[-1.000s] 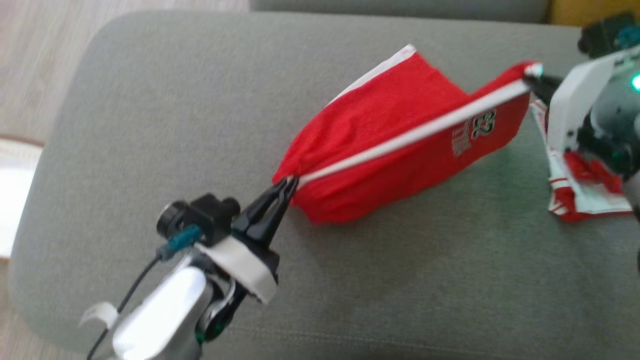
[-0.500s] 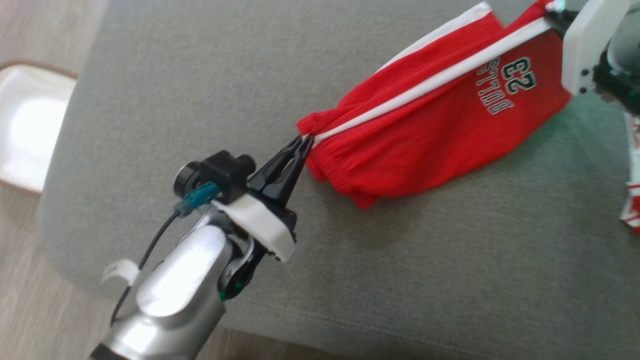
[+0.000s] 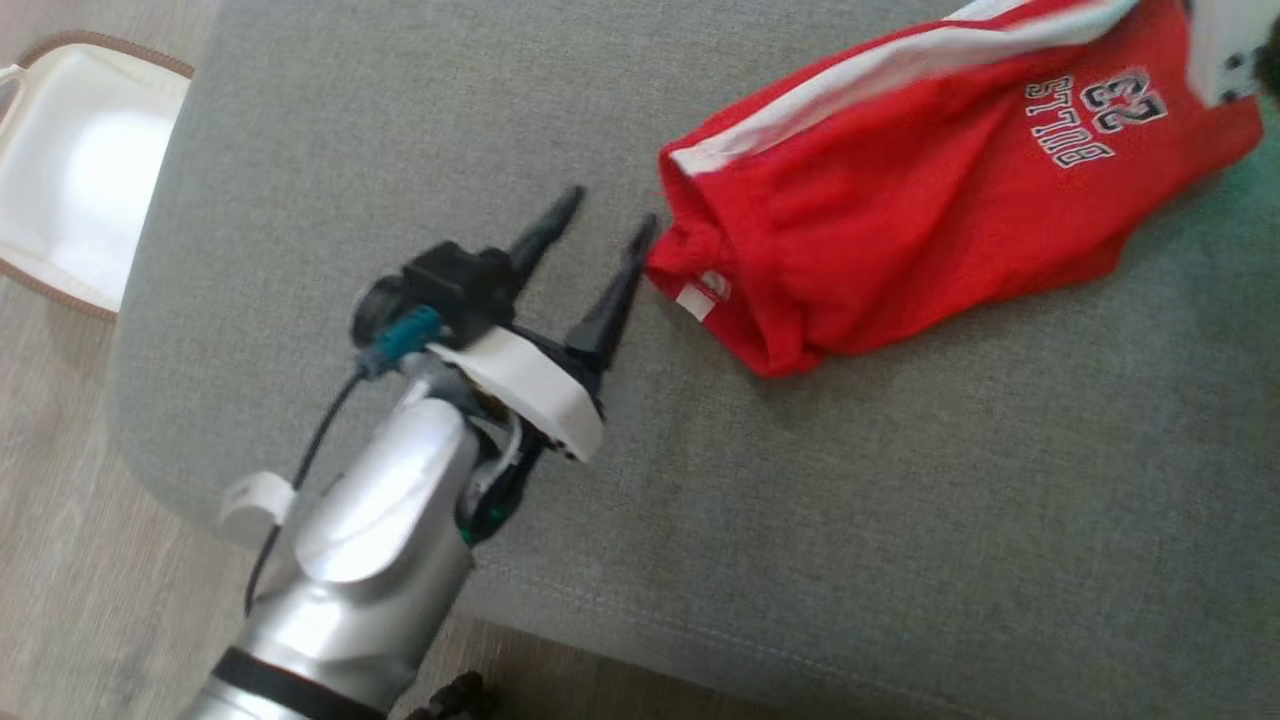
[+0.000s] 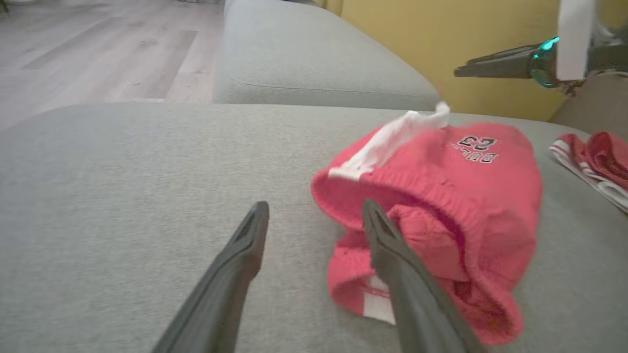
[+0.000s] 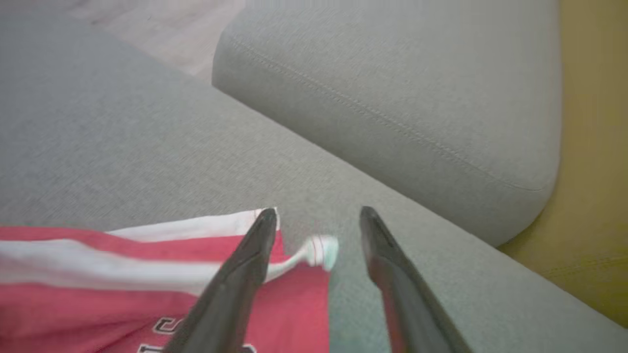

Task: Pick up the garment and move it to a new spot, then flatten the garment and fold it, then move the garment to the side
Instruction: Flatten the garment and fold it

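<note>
Left gripper (image 3: 608,215), centre-left of head view, sat with fingers spread and empty. Just beyond it, red shorts (image 3: 900,210) lay loose on grey cushion (image 3: 300,130), upper right. Right gripper (image 5: 318,212) hung above their far end, fingers parted, empty.

"BULLS" and the number "23" are printed in dark, pale-edged characters on the red garment (image 3: 930,210), toward its far right end, and are seen upside down in the head view.

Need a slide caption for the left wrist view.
Left end effector open at the waistband of red shorts lying on a grey cushion.
</note>
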{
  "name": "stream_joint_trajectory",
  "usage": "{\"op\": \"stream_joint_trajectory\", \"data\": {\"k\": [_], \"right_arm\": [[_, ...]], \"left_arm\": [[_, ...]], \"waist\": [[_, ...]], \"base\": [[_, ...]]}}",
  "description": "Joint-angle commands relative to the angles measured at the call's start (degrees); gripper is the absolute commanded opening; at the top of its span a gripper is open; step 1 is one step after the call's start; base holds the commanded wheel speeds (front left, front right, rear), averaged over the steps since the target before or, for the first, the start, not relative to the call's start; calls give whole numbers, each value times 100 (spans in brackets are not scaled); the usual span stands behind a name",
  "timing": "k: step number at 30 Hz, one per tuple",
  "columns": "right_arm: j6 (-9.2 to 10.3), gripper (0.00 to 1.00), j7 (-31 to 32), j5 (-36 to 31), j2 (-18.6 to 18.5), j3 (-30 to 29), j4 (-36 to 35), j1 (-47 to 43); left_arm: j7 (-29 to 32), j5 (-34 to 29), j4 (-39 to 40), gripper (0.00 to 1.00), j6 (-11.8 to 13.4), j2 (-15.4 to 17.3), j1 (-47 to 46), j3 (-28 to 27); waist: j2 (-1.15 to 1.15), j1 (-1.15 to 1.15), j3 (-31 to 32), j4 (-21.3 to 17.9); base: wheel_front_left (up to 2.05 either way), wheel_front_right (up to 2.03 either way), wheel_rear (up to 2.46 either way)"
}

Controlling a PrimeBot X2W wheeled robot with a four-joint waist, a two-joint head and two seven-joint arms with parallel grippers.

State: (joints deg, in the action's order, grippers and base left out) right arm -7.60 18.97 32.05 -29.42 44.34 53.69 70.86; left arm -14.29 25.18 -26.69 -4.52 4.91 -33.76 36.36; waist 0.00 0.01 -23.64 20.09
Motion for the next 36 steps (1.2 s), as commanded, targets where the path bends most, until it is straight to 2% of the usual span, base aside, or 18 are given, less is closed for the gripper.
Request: {"op": "stream_joint_trajectory", "data": {"k": [1, 10, 15, 19, 23, 29, 36], "right_arm": [[11, 100, -221, -77, 68, -60, 9, 160], [11, 100, -1464, 35, 333, -342, 663, -5], [11, 100, -2210, 250, 538, -432, 630, -366], [11, 100, -2735, 480, 642, -444, 382, -748], [11, 100, -3132, 501, 596, -367, 79, -1157], [11, 100, -3365, 309, 554, -510, -398, -1716], [11, 100, -3394, -343, 767, -1600, -1406, -2964]], "left_arm": [[-70, -68, 116, 100, 37, 95, -239, -317], [-70, -344, 218, 100, 35, 101, 22, -976], [-71, -444, 436, 100, 90, 189, 337, -1390], [-71, -463, 712, 100, 148, 221, 637, -1752], [-71, -480, 953, 100, 195, 207, 951, -2054], [-71, -521, 1201, 100, 242, 138, 1373, -2358], [-71, -672, 1474, 100, 258, 7, 1955, -2626]], "waist": [[0, -1, -1, -31], [0, -1, 354, -367], [0, -1, 707, -692], [0, -1, 974, -959], [0, -1, 1231, -1177], [0, -1, 1524, -1425], [0, -1, 1901, -1719]], "base": [[0, 0, 0], [0, 0, 0], [0, 0, 0], [0, 0, 0], [0, 0, 0], [0, 0, 0], [0, 0, 0]]}}
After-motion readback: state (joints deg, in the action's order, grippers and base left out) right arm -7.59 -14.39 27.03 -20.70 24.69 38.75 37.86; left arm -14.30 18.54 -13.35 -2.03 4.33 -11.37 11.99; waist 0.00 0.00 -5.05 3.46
